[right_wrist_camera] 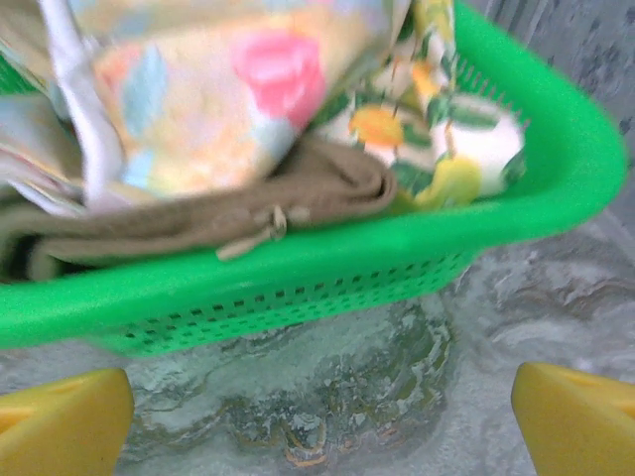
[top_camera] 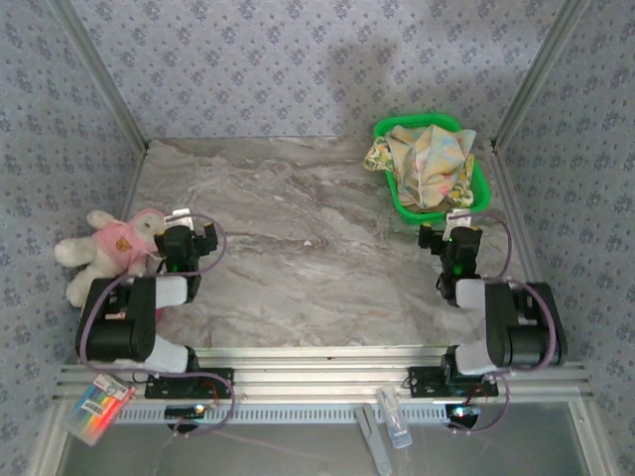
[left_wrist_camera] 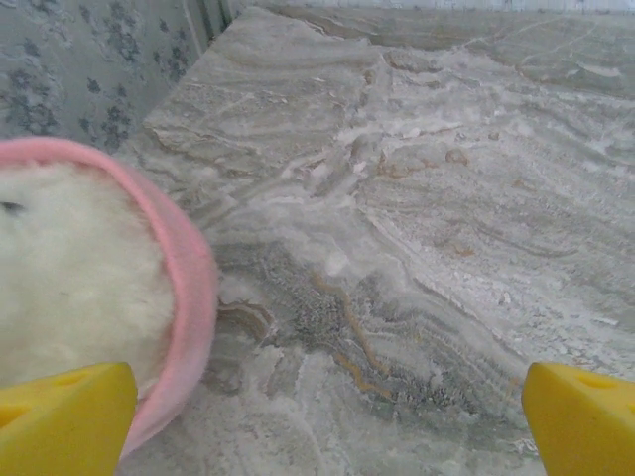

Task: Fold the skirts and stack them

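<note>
Presently, skirts (top_camera: 425, 159) are heaped in a green basket (top_camera: 482, 190).
Limp cloth is best pinched at a fold; left gripper (left_wrist_camera: 322, 421) and right gripper (right_wrist_camera: 319, 421) are spread wide.

free: tabletop (top_camera: 317, 258) middle | obstacle: plush toy (top_camera: 114, 248), left edge | obstacle: green basket (top_camera: 480, 188) of skirts (top_camera: 427, 159), far-right corner

Pastel-patterned skirt (right_wrist_camera: 228, 99), green basket (right_wrist_camera: 347, 260)

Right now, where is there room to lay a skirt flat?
The middle of the table is bare, from the toy on the left to the basket at the back right. That basket is crowded, heaped with skirts.
</note>
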